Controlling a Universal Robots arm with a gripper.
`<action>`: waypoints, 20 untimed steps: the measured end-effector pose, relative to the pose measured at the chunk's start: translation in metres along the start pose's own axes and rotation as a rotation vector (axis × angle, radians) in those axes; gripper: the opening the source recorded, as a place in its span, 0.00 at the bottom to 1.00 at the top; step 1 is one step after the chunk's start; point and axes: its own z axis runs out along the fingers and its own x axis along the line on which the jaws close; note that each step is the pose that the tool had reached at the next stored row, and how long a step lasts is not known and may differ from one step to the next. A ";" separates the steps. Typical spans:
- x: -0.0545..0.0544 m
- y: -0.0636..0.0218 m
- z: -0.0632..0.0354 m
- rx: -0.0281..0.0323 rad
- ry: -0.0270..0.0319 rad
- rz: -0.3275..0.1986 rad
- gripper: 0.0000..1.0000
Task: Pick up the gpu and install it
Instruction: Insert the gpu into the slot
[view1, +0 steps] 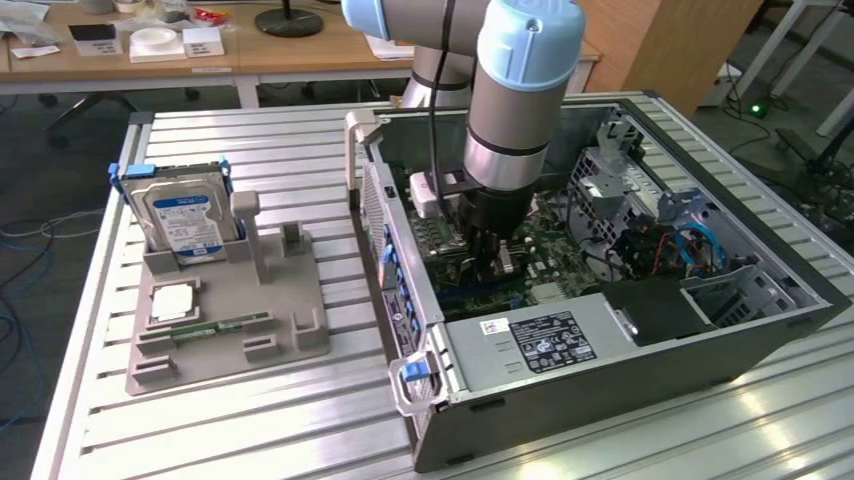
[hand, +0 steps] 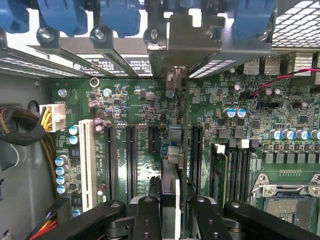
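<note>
The gripper (hand: 169, 212) is down inside the open case (view1: 747, 335), its black fingers (hand: 145, 220) clamped on the gpu (hand: 170, 165), one on each flat face. In the wrist view the card is seen edge-on: a thin dark board running straight away from the fingers, with its silvery bracket (hand: 192, 37) at the far end, up against the rear wall of the case among the blue slot clips (hand: 117, 17).

The relation that matters: the card hangs directly below the gripper, upright on its long edge, and its long axis runs parallel to the black expansion slots (hand: 131, 160) on the motherboard (hand: 280, 115). It sits between two of those slots' neighbours, apparently over a slot of its own. Whether the lower edge has entered that slot I cannot tell; the card hides it.

In the exterior view the arm (view1: 523, 110) stands vertical over the board, gripper (view1: 485, 250) low among the components.

Materials: the board is green laminate, densely studded with capacitors and connectors; slots are hard black plastic, one white (hand: 86, 162). The case is perforated grey sheet steel. Outside, on the slatted aluminium table (view1: 267, 420), a grey moulded holder (view1: 227, 340) carries a hard drive (view1: 184, 215) standing on edge.
</note>
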 end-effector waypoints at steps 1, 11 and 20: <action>0.000 0.0004 0.0000 0.0004 0.0001 0.000 0.27; 0.000 0.0008 -0.0001 0.0002 0.0001 0.000 0.27; 0.000 0.0009 0.0015 0.0001 0.0003 0.000 0.27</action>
